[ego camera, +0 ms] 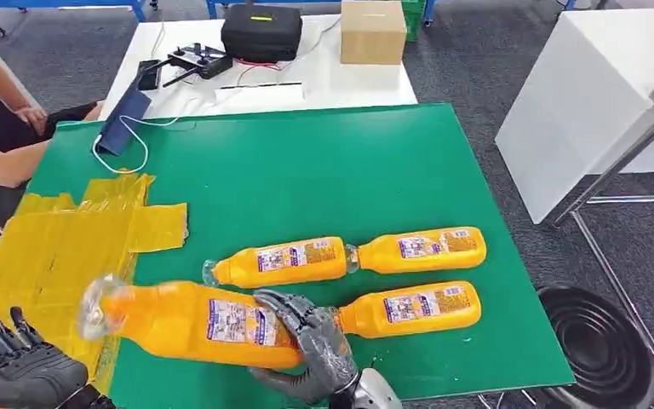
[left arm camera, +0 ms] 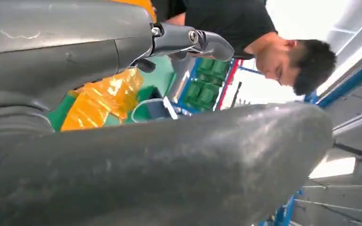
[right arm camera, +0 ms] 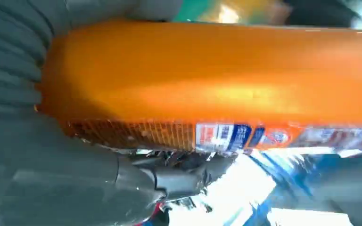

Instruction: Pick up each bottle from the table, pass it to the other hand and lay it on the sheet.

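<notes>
Green table (ego camera: 324, 170) before me | my right hand (ego camera: 311, 345) grips orange bottle (ego camera: 196, 322) lifted at near left, beside yellow sheet (ego camera: 51, 247) | left hand (ego camera: 17, 362) holds nothing, fingers spread.

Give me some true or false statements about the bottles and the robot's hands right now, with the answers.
1. The right hand grips an orange bottle. True.
2. The left hand holds a bottle. False: it holds nothing, fingers apart, near the yellow sheet.
3. Three other bottles lie on the green mat. True.
4. One bottle lies on the yellow sheet. False: no bottle rests there; the held bottle's cap end only reaches over its edge.
5. The cardboard box stands on the green mat. False: it stands on the white table behind.
</notes>
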You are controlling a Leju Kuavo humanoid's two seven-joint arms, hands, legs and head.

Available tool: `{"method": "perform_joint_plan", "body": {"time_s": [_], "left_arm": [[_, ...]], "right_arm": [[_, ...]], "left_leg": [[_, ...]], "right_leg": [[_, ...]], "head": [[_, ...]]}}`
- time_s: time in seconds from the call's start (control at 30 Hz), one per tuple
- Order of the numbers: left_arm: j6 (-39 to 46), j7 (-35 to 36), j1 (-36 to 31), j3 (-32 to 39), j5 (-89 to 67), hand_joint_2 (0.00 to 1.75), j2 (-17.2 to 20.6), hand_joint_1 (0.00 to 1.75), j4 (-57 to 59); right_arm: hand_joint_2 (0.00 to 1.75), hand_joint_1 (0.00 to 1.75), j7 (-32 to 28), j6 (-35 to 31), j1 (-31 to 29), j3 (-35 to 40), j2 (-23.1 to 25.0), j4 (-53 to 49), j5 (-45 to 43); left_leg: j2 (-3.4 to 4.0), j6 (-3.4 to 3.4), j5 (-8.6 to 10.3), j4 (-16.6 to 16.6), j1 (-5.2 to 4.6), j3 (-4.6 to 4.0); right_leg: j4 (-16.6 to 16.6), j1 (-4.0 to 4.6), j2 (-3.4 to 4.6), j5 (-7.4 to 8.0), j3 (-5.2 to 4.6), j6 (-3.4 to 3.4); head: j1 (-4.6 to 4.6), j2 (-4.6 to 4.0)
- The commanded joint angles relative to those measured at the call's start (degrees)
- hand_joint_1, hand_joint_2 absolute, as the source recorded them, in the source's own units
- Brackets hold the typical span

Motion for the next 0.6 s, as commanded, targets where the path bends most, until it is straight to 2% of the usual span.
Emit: {"method": "perform_joint_plan", "body": {"time_s": [0.03,0.1,0.2,0.23,0.33,0.43,0.6], "left_arm": [[-11.1,0.0,-0.5,1.5,4.2,0.0,-0.6,0.0,8.8],[-19.3,2.0,-0.4,1.2,5.8,0.0,-0.6,0.0,9.8],[-19.4,1.9,-0.4,1.2,5.9,0.0,-0.6,0.0,10.2],[-21.9,2.6,-0.3,0.9,6.5,1.75,-0.5,0.0,10.3],[-33.9,6.1,0.0,0.2,6.1,1.75,-0.2,0.0,12.3],[-41.2,5.9,0.3,-2.6,4.6,1.75,1.2,0.0,13.6],[-41.5,4.8,0.2,-4.1,0.5,1.75,1.4,0.0,13.7]], "right_arm": [[1.75,1.75,-3.2,3.3,5.4,-9.0,1.5,-9.3,-2.8],[1.75,1.75,-3.3,4.2,5.1,-9.4,1.7,-8.3,-3.4],[1.75,1.75,-3.4,4.3,4.8,-9.6,1.8,-7.9,-3.5],[1.75,1.75,-3.7,4.4,4.8,-9.8,2.0,-7.7,-3.6],[1.75,1.75,-4.7,7.0,4.3,-10.5,2.5,-6.9,-4.9],[1.75,1.75,-4.8,8.9,3.4,-11.0,3.0,-5.3,-4.8],[1.75,1.75,-4.3,10.2,2.8,-11.3,3.7,-3.5,-4.4]], "left_leg": [[-0.21,0.0,0.04,0.0,-0.06,0.0],[-0.11,-0.01,0.01,-0.1,-0.05,0.01],[-0.14,-0.03,0.0,-0.1,0.0,0.04],[-0.15,-0.02,0.02,-0.1,-0.04,0.02],[-0.1,-0.04,-0.03,-0.1,-0.02,0.1],[-0.14,-0.02,0.02,-0.1,-0.04,0.07],[-0.09,-0.02,0.02,-0.1,-0.03,0.03]], "right_leg": [[0.0,-0.06,-0.17,-0.03,0.05,0.02],[0.0,-0.06,-0.04,-0.02,0.06,0.02],[-0.1,-0.03,-0.08,-0.02,0.14,0.0],[-0.1,-0.06,-0.09,-0.02,0.09,0.01],[-0.1,-0.04,-0.02,-0.03,0.14,0.0],[-0.1,-0.07,-0.08,-0.01,0.12,0.01],[-0.1,-0.07,-0.02,0.01,0.09,0.01]], "head": [[0.02,0.0],[-0.02,0.0],[0.0,0.0],[0.02,0.0],[0.0,0.0],[0.02,0.0],[0.0,0.0]]}}
